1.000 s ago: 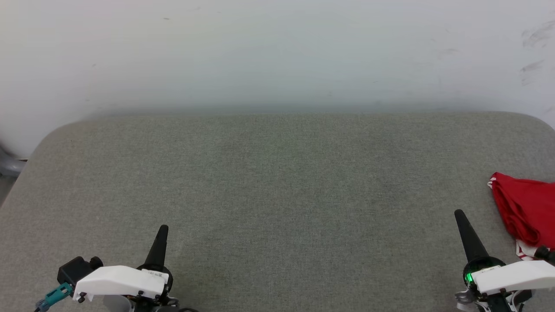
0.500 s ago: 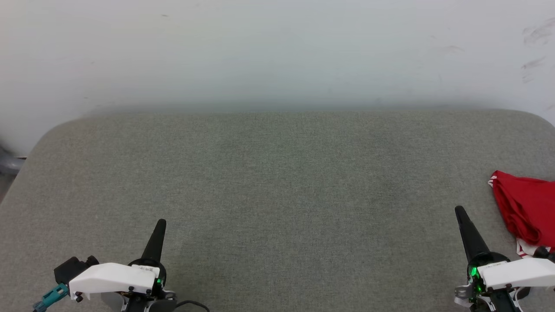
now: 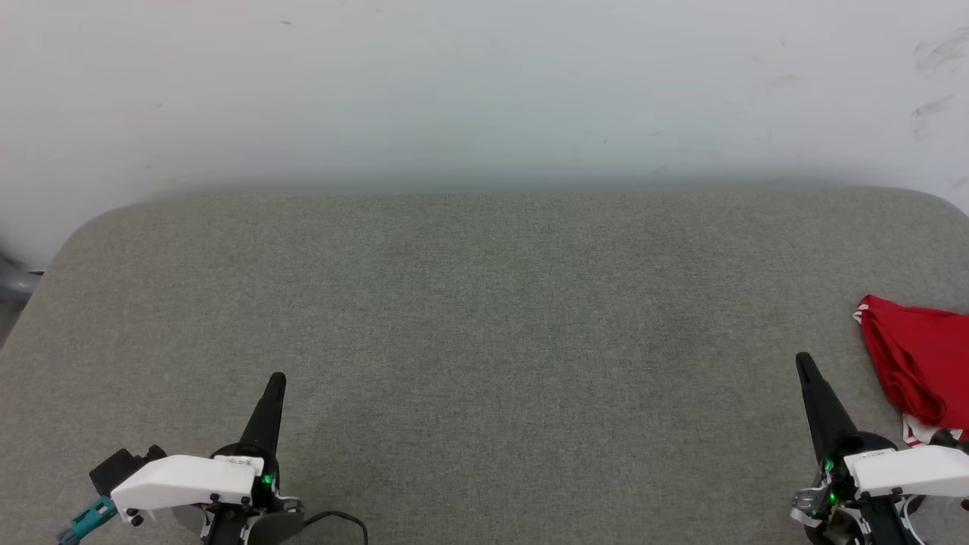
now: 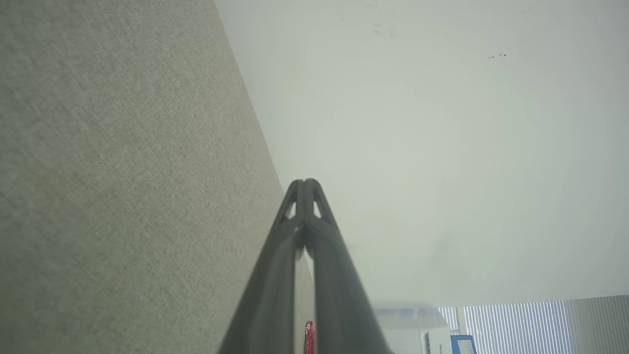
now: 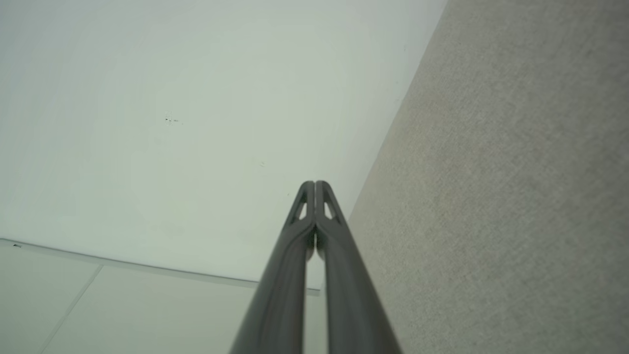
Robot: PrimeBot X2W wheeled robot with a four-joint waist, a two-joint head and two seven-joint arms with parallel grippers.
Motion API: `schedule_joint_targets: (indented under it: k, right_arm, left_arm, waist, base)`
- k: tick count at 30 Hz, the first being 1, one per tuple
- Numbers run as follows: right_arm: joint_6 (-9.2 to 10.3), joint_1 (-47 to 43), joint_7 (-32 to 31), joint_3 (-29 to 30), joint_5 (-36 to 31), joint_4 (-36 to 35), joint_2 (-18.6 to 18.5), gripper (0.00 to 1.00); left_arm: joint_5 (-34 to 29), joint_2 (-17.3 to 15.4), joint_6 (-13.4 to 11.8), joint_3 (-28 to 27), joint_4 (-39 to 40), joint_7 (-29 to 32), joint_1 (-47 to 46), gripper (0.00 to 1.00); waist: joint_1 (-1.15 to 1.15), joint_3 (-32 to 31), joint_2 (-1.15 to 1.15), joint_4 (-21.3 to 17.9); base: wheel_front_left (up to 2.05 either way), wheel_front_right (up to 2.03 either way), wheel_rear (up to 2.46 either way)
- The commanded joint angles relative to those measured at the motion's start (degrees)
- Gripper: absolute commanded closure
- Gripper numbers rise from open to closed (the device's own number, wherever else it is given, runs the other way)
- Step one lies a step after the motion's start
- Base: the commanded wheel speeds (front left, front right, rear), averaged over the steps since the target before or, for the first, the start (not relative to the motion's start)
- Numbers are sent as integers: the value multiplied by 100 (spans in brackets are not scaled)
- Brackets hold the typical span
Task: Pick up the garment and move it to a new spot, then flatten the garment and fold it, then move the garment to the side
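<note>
1. Garment (image 3: 920, 363) lies bunched at the worktop (image 3: 484, 318) right edge, towards the front.
2. Right pincer (image 3: 802, 359) clenched, empty, tip just left of garment.
3. Left pincer (image 3: 278, 378) clenched, empty, front-left, well apart.

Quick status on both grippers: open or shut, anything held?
Left gripper: shut, holding nothing.
Right gripper: shut, holding nothing; the red garment lies beside it, not in its jaws.

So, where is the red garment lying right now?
In the head view the garment lies bunched on the grey surface at the picture's right edge, just right of the shut right hand.
</note>
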State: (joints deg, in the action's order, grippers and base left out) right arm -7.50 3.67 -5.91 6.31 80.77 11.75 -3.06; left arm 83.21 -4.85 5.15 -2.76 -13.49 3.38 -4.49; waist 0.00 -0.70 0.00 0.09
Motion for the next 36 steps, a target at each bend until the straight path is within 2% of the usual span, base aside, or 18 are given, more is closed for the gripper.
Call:
schedule_joint_targets:
  k: [1, 27, 36]
  right_arm:
    - [1, 134, -13, 10, 114, 14, 17, 100]
    - [2, 303, -72, 27, 1188, 247, 29, 100]
    - [2, 294, -66, 26, 1172, 243, 28, 100]
  left_arm:
    - [85, 12, 57, -54, 2, 25, -104, 100]
    - [968, 184, 259, -372, -63, 312, -201, 100]
    - [948, 184, 254, -374, -61, 305, -199, 100]
  waist:
    - [0, 3, 0, 0]
    - [0, 87, 0, -9]
    - [0, 88, 0, -9]
  base:
    - [0, 0, 0]
    - [0, 0, 0]
    - [0, 0, 0]
